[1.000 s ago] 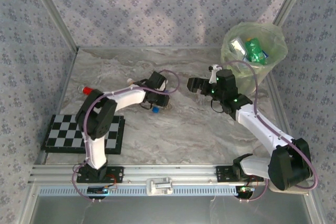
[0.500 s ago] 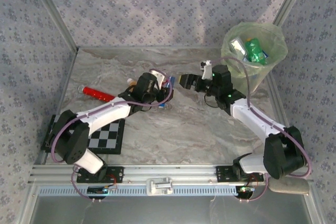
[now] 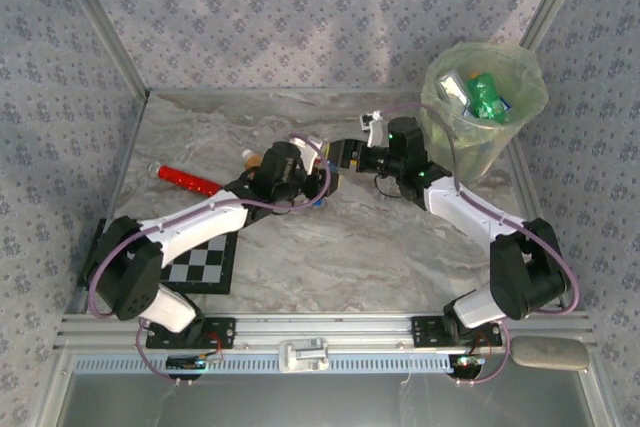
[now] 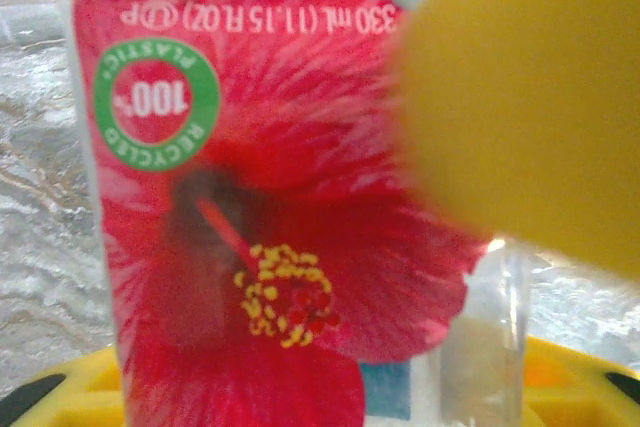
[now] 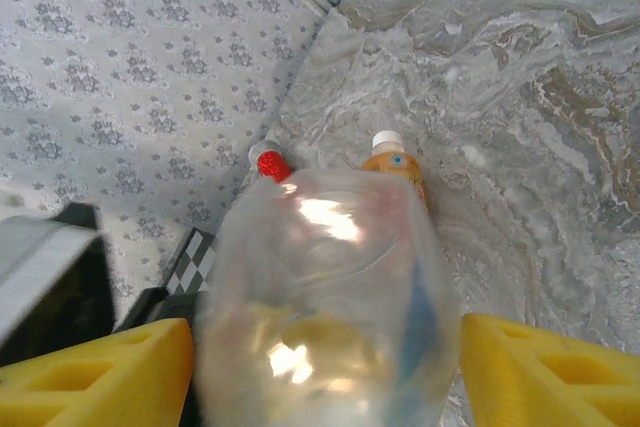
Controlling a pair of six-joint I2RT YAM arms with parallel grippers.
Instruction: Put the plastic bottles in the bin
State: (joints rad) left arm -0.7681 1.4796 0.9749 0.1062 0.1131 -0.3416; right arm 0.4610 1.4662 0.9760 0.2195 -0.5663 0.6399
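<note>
Place: you are running a robot test cell, a lab rig and not a home or a shop.
Walls: pale grey panels printed with a small repeating floral motif [image 3: 300,7] close the cell in beyond your left gripper [image 3: 315,175] and right gripper [image 3: 340,155].
Frame: bare aluminium corner posts [image 3: 100,27] rise at the panel joints, outward of each gripper.
Table: a grey marble-patterned tabletop [image 3: 380,247] lies beneath both grippers.
Rail: a slotted aluminium rail [image 3: 330,332] well behind the grippers carries your arm bases.
Calibration: a flat black-and-white checkerboard [image 3: 200,262] lies on the tabletop behind your left gripper.
</note>
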